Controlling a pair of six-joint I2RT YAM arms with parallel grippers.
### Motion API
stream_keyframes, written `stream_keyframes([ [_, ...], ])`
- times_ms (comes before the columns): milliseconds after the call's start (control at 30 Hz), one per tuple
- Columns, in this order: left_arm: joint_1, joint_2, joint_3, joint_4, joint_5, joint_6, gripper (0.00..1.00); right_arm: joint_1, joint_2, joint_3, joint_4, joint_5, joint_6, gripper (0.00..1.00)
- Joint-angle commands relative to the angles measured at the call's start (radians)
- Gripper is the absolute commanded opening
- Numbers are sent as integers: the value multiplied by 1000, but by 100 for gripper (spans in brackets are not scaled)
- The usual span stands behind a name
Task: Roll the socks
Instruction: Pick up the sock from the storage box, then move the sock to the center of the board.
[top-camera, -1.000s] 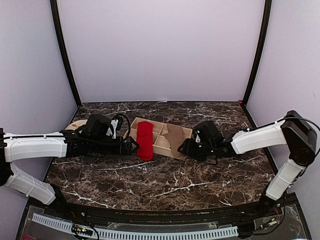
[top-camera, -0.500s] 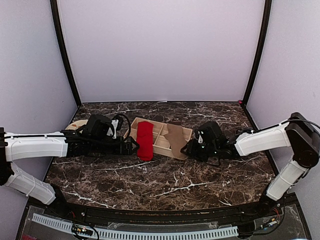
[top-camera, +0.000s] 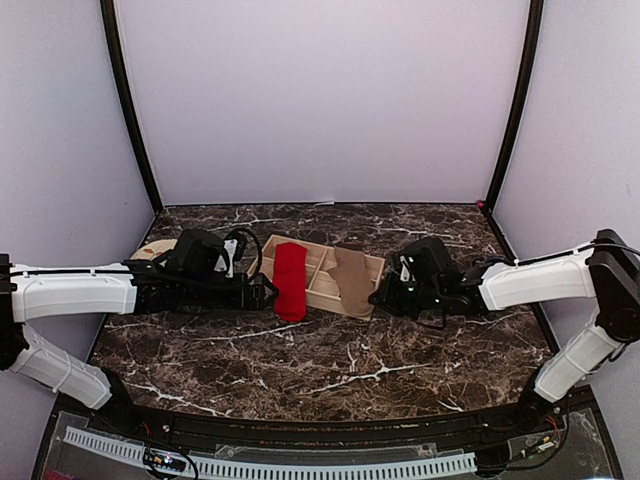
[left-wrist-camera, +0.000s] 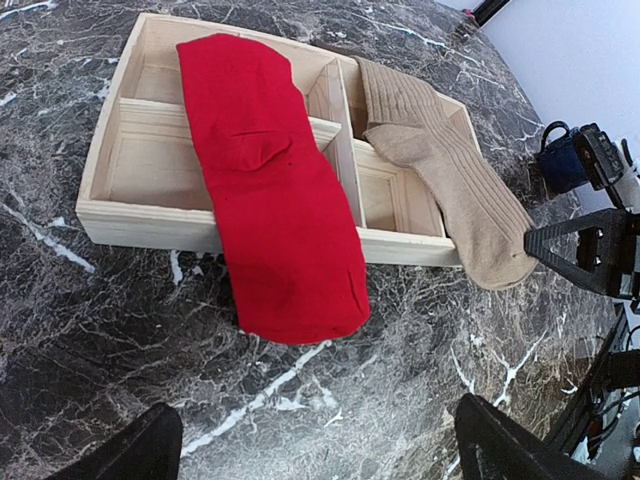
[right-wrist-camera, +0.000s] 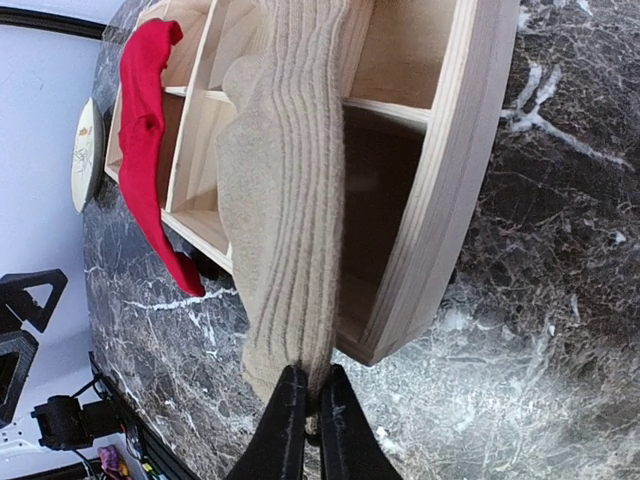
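Left claw (top-camera: 262, 291): jaws wide, holding nothing, near the red sock (left-wrist-camera: 275, 200). Red sock lies flat, draped over the wooden tray (left-wrist-camera: 150, 222) rim onto the worktop (left-wrist-camera: 420, 400). Tan sock (right-wrist-camera: 290, 200) also lies flat across the tray. Right claw (right-wrist-camera: 307, 385): pinched on the tan sock's overhanging end. Judgement: no rolling yet; both socks left to do.
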Motion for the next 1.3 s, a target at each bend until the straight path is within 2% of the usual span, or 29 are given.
stream_keyframes([
  [0,-3,-9,25,10,-13,-8,98,21,-46,30,-41,3,-19,3],
  [100,-4,-13,22,11,-16,-19,98,44,-55,52,-65,-4,-22,0],
  [400,-4,-37,13,12,-11,-28,98,198,-97,77,-97,-16,38,0],
  [567,-5,-49,13,1,8,-18,98,300,-169,-17,-66,-12,148,0],
  [800,-37,-34,16,-13,28,34,97,454,-345,-223,-66,71,332,0],
  [1067,-193,130,95,32,33,88,97,557,-495,-483,-26,145,570,0],
  [1267,-286,295,248,30,32,144,97,627,-586,-531,-78,200,682,0],
])
